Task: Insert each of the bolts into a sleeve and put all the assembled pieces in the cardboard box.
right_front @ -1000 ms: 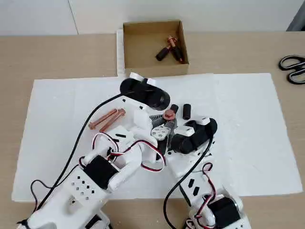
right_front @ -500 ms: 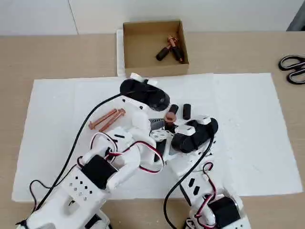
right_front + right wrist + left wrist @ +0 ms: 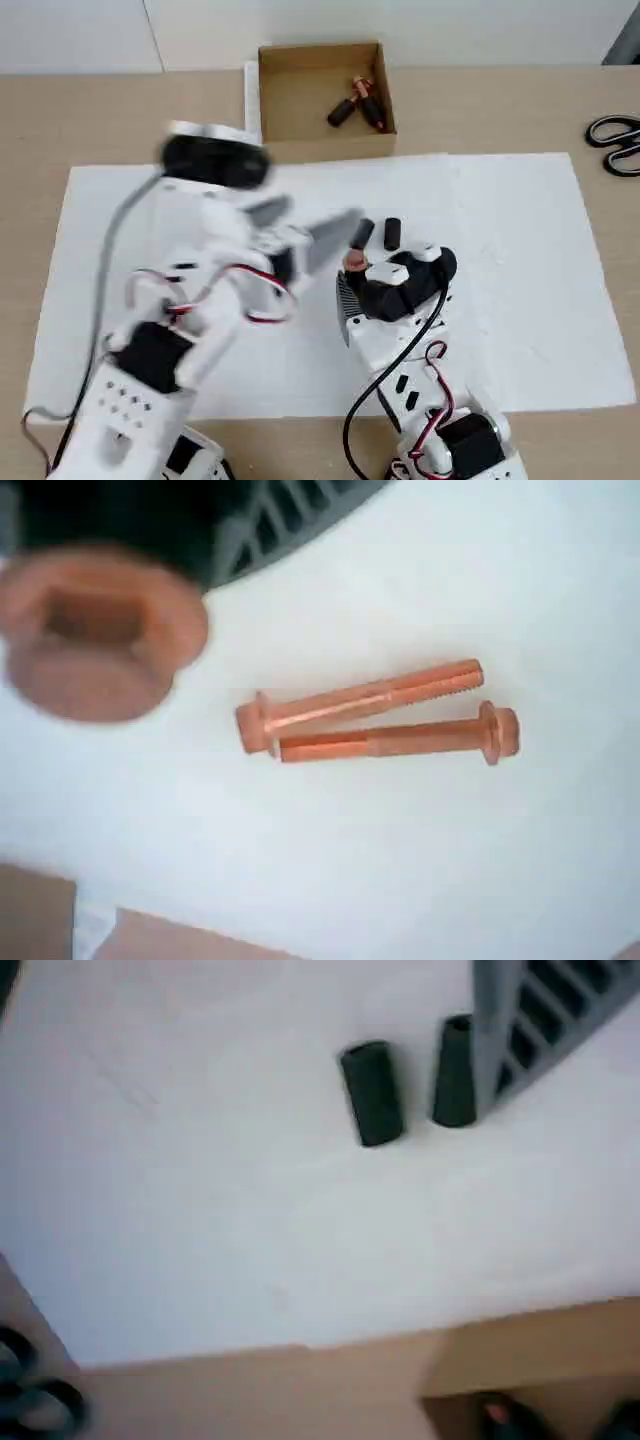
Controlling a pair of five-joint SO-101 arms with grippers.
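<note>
While right hand (image 3: 353,262) grips bolt (image 3: 100,630), left hand (image 3: 318,215) spread; cardboard box (image 3: 295,100) holds assembled pieces (image 3: 356,101).

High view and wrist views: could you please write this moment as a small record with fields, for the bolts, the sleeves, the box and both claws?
right claw: shut on a copper bolt
left claw: open, over the white foam sheet
loose bolts: two, side by side on the sheet, heads at opposite ends
black sleeves: two, lying apart on the sheet, no bolt inside
cardboard box: holds two assembled pieces
scissors: on the wooden table, off the sheet
</note>
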